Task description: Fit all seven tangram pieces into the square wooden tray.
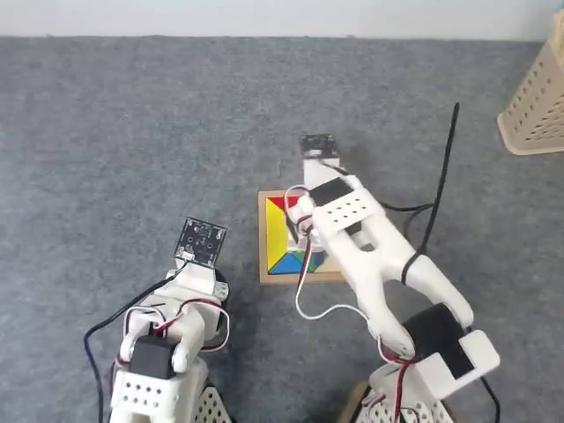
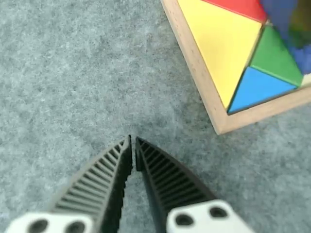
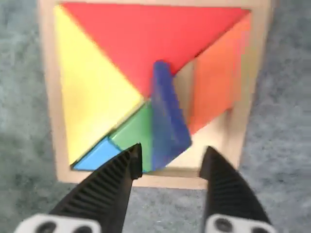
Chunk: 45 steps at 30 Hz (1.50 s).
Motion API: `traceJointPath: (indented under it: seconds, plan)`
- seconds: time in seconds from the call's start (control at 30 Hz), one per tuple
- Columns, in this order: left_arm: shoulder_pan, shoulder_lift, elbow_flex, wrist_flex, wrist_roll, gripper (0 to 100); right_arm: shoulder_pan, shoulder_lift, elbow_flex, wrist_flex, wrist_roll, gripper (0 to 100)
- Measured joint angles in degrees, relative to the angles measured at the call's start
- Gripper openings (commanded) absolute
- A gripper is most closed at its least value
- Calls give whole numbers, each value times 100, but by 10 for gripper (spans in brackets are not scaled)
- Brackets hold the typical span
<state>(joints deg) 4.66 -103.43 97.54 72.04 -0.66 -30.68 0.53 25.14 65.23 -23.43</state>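
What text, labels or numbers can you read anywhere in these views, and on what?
No readable text in any view.
Wooden tray and tangram pieces: plain surfaces, no print.
Black circuit board on an arm's wrist: tiny pale marks, too small to read.

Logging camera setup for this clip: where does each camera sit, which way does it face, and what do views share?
High view: fixed above the table, looking down on the wooden tray; the left arm and right arm show.
Left wrist view: on the left arm, facing down at grey table and a tray corner; the shut left gripper shows.
Right wrist view: on the right arm, facing down into the tray; the open right gripper shows.
Shared: all three show the tray and its yellow triangle.
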Motion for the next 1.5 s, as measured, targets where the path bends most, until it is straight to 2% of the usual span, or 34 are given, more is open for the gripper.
traceJointPath:
  seconds: [0.17,0.37,0.5,0.63,0.73,0.93,1.1,1.5]
  plan:
    - [0,0,0,0,0,12,360,0,0,0,18,6]
    - [0,0,0,0,0,12,413,-510,0,-18,756,6]
    - [0,0,0,0,0,12,659,-844,290,-949,888,6]
    - [0,0,0,0,0,12,809,-835,862,-2127,1670,6]
    - [0,0,0,0,0,12,1002,-651,932,-2479,2013,6]
    - [0,0,0,0,0,12,1152,-510,932,-2453,2127,6]
    - [0,0,0,0,0,12,1196,-316,932,-2110,2532,6]
    - [0,0,0,0,0,12,1160,-141,1160,-1530,2567,6]
